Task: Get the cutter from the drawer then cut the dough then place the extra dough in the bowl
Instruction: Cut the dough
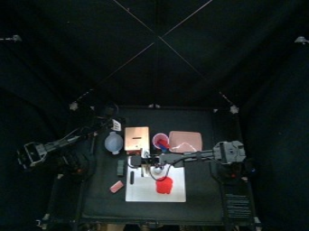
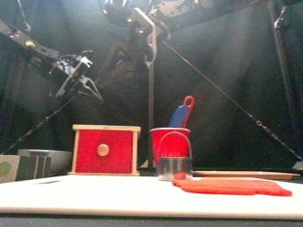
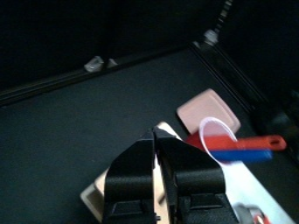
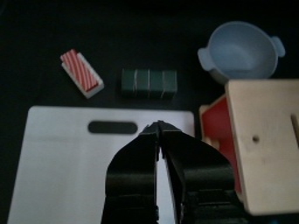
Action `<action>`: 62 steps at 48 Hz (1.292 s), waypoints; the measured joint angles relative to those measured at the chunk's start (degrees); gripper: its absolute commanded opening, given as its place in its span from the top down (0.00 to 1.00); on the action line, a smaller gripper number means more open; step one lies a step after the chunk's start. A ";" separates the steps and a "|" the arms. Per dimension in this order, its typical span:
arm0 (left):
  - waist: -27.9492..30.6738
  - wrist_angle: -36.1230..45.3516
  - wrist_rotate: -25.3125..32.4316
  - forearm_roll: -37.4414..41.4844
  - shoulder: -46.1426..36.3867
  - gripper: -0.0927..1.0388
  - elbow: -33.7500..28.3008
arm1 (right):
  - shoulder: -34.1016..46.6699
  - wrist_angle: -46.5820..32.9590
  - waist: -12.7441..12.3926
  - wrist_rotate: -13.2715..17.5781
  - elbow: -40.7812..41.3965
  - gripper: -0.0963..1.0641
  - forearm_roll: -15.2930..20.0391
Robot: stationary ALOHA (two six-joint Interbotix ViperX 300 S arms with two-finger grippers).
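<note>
Cutter [image 2: 173,167]: a round metal ring, upright near the back edge of the white board [image 2: 95,200]; on the board or just behind it, cannot tell. Untouched by either pincer.

Nearest, on the front part of the board: flat red dough [image 2: 236,186], whole and lying flat.

Just off the left edge of the board: a red-and-white striped toy [image 4: 82,70], and beside it, a little farther back, a dark green sushi roll [image 4: 149,82], blocks together.

Above the back part of the board: right pincer [image 4: 156,131], tips pressed together, holding nothing, pointing down at the white surface.

Behind the board, past the cutter: red cup [image 2: 169,142] with a blue knife [image 2: 182,113] and a red knife [image 3: 260,144] sticking out.

Behind the back left of the board: wooden box [image 4: 267,131], red drawer front [image 2: 106,151] facing the board and pushed in.

Past the back left corner of the board: blue-grey bowl [image 4: 243,51], and high above that side, left pincer [image 3: 158,140], tips together, empty.

Farthest, behind the back right of the board: pink tray [image 3: 208,107], flat on the tabletop.
</note>
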 measured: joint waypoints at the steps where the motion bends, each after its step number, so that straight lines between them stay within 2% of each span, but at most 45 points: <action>1: -1.23 -0.53 0.00 0.18 -1.41 0.58 0.79 | -1.41 -1.93 0.00 0.00 2.20 0.58 0.62; 8: -10.02 -2.20 0.09 4.66 -4.04 0.58 4.57 | -7.29 -8.00 0.00 0.09 12.22 0.58 4.57; 15: -19.95 -8.00 0.18 10.81 -1.41 0.56 6.15 | -12.48 -12.66 0.53 -0.09 23.38 0.55 11.16; 18: -23.38 -11.07 0.09 14.68 1.14 0.50 6.42 | -14.85 -15.73 1.23 0.00 27.77 0.49 13.18; 21: -25.84 -13.54 -0.09 16.70 4.92 0.38 6.33 | -16.44 -17.40 1.67 -0.09 30.76 0.37 14.50; 26: -27.07 -15.12 -0.09 15.64 11.69 0.19 5.71 | -16.35 -17.58 2.64 -0.09 31.82 0.23 14.85; 30: -27.86 -16.52 0.00 15.29 17.40 0.12 3.96 | -15.73 -17.67 2.72 -0.18 33.13 0.17 14.59; 40: -28.56 -18.72 1.41 15.73 32.52 0.13 -3.34 | -13.45 -17.93 2.64 -0.44 33.75 0.17 11.16; 47: -28.83 -18.81 3.69 15.73 41.92 0.13 -9.05 | -9.93 -18.02 2.55 -0.44 32.61 0.17 10.55; 62: -28.65 -18.81 4.31 13.36 47.72 0.13 -13.80 | -5.01 -19.34 1.49 -0.88 29.62 0.22 9.40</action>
